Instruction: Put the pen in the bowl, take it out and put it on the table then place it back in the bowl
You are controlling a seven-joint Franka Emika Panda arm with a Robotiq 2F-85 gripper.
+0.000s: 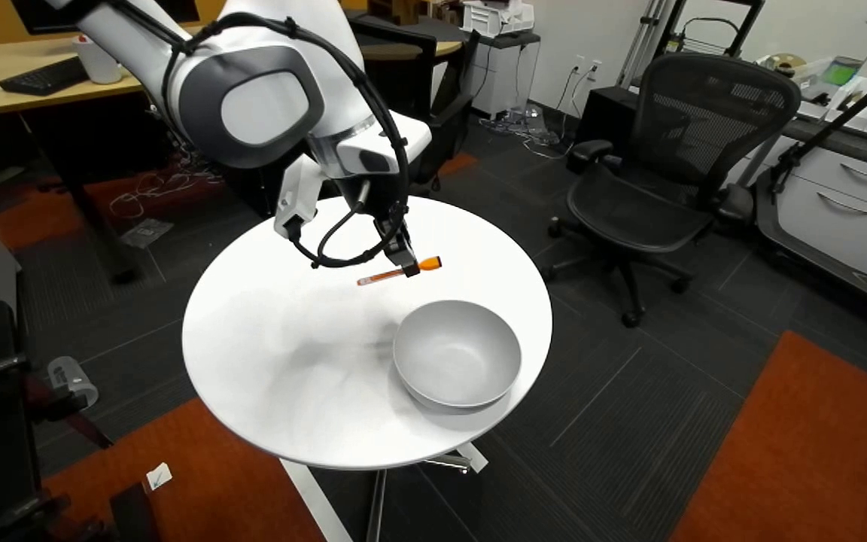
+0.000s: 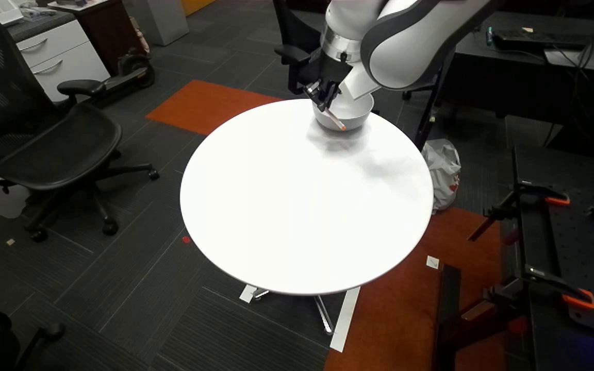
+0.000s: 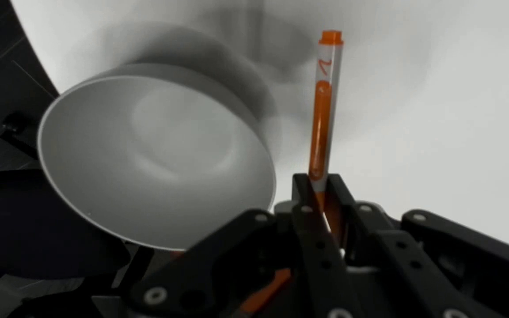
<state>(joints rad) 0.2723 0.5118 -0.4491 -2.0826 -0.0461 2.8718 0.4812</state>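
Gripper (image 3: 319,184) looms nearest, bottom of the wrist view, fingers (image 3: 301,190) pinched narrow on the pen (image 3: 324,119). Pen is in the air beside the bowl (image 3: 157,154), not above it, over the table (image 2: 297,201); long barrel juts out from the grip, short cap end pokes out the opposite side in an exterior view. Step looks like a carry to the bowl; which of the two placings, can't tell. Do it well: get the whole barrel above the rim, shift sideways until the pen is over the bowl's middle, turn if the long end would catch, lower inside, release low so it doesn't bounce. Bowl wall is the main thing in the way; a knock could slide it, and it sits near the table's edge. Around: mesh office chair (image 1: 697,143) and white drawers (image 1: 855,214) off the table, wooden desk (image 1: 8,60) with keyboard (image 1: 46,75), plastic bag (image 2: 442,172) on the floor, black bench (image 2: 591,242) with orange-tipped clamp (image 2: 583,299).
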